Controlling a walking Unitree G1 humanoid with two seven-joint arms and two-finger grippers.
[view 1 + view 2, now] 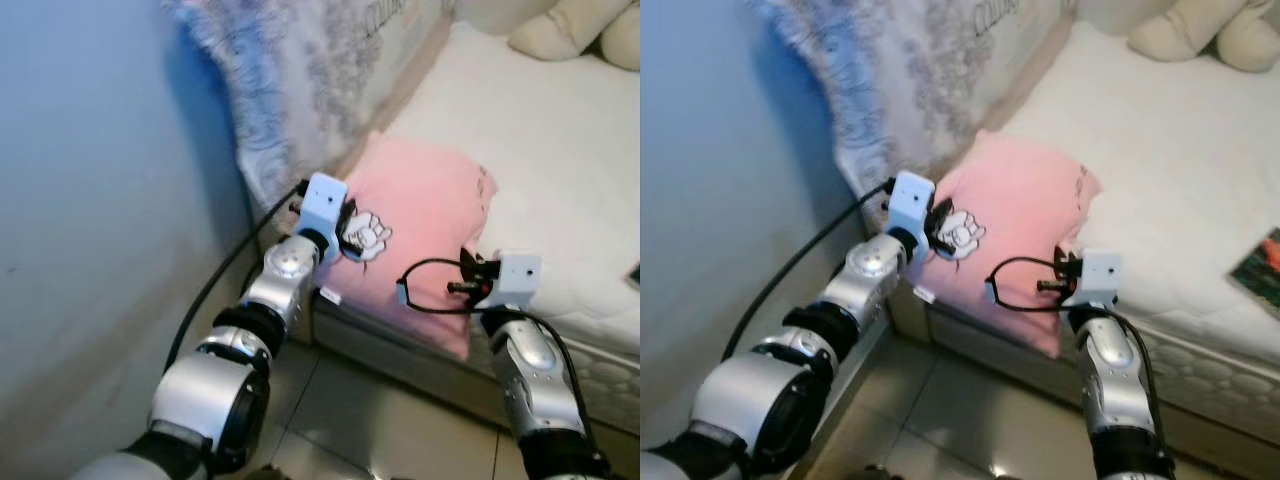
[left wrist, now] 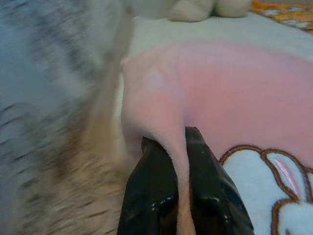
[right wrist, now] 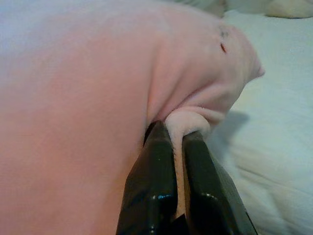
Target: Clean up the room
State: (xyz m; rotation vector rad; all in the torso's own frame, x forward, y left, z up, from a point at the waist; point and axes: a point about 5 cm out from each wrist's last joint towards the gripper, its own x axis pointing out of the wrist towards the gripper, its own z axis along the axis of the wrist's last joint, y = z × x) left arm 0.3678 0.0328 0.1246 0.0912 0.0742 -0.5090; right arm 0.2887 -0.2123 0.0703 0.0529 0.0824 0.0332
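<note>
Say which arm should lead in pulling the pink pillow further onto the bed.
Right, probably. Both end effectors are shut on folds of the pillow, but the right end effector grips the bed-side edge facing open mattress; the left end effector is hemmed by the blanket.

1. A bed with a white quilted mattress (image 1: pixel 540 140) carries everything; the tiled grey floor (image 1: pixel 380 410) runs beneath both arms
2. A soft pink fleece pillow with a white cartoon rabbit print (image 1: pixel 420 215) lies on the mattress corner, drooping over its edge, between the two grippers
3. The left gripper (image 2: pixel 178 147) pinches a fold of it beside the rabbit; the right gripper (image 3: pixel 177 134) clamps a fold at its opposite edge
4. A grey-patterned white fuzzy blanket (image 1: pixel 300 80) lies beyond the left gripper
5. A cream plush toy (image 1: pixel 1190 30) rests far past the right gripper
6. A colourful flat book (image 1: pixel 1260 265) lies out to the right gripper's side
</note>
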